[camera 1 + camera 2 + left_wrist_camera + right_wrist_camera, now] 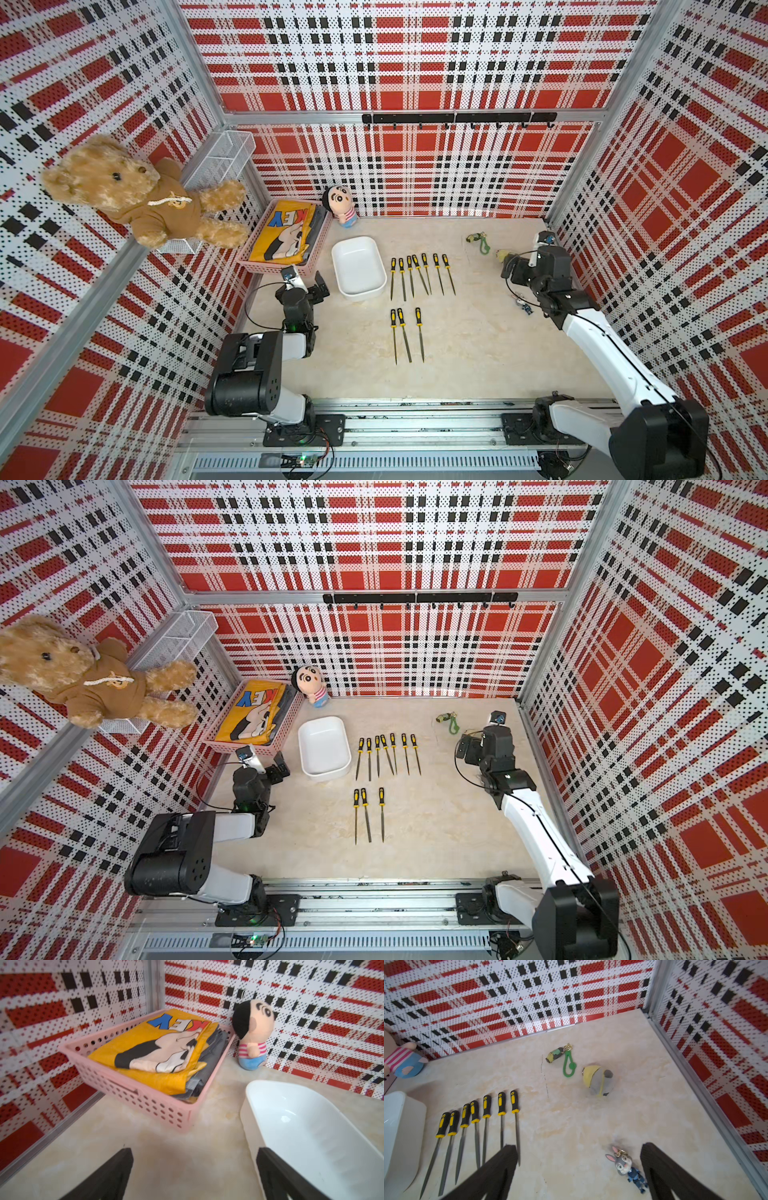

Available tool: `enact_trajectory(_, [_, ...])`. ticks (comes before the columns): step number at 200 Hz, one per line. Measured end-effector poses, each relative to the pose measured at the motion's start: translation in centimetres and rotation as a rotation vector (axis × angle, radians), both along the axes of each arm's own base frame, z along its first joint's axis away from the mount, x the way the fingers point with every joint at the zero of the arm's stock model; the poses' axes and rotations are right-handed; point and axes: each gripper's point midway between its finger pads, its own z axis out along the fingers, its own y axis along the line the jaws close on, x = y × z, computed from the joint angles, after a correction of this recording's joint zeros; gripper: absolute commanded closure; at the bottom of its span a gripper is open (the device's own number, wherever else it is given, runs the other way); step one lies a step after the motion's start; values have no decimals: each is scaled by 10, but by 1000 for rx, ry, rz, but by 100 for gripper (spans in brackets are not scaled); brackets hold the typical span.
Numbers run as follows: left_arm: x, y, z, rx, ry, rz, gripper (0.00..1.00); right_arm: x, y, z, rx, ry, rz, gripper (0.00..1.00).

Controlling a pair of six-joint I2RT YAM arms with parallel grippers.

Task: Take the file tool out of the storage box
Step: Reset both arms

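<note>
1. Storage box (358, 266): a shallow white plastic tub, rectangular with rounded corners and smooth glossy walls. It rests on the beige, marble-patterned tabletop (478, 357), and its inside shows only bare floor.
2. File tools: ten slim grey metal blades tapering to points, each with a moulded black-and-yellow handle. All lie flat on the tabletop outside the box. A far row of seven (424, 261) lies just beside the box's right wall, and a near row of three (401, 318) lies apart from it. Blade cross-sections are too fine to tell in both top views.
3. Left gripper (195, 1167): flat black fingers spread wide, holding nothing, just beside the box's near left corner.
4. Right gripper (579, 1159): fingers likewise spread wide and empty, over the tabletop near a small rabbit figure (623, 1163).
5. Pink basket (145, 1103): perforated plastic, holding folded yellow printed cloth (162, 1043).
6. Soft items: a striped plush doll (252, 1032) stands against the back wall, and a furry teddy bear (124, 191) sits on the left wall beside a white wire-mesh basket (224, 158).
</note>
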Motion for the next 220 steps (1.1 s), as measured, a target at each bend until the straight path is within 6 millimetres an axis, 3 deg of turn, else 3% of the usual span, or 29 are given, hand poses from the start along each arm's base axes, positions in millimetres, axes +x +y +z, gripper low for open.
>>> enact_trajectory(32, [-13, -10, 5, 42, -64, -35, 1, -23, -15, -4, -44, -127, -47, 0])
enact_trajectory(59, [-23, -16, -6, 61, -70, -51, 1, -39, -28, -26, -111, -185, -85, 0])
enact_trajectory(80, [-22, -18, 2, 71, -104, -53, 1, -43, -37, -44, -143, -196, -120, 0])
enact_trajectory(113, [-22, -18, 11, 80, -138, -48, 1, -36, -46, -65, -153, -211, -148, 0])
enact_trajectory(183, [-22, -20, 12, 98, -138, -42, 1, -15, -41, -105, -138, -224, -69, 0])
enact_trajectory(220, [-22, -21, 12, 104, -137, -41, 1, 2, -38, -104, -146, -247, -29, 0])
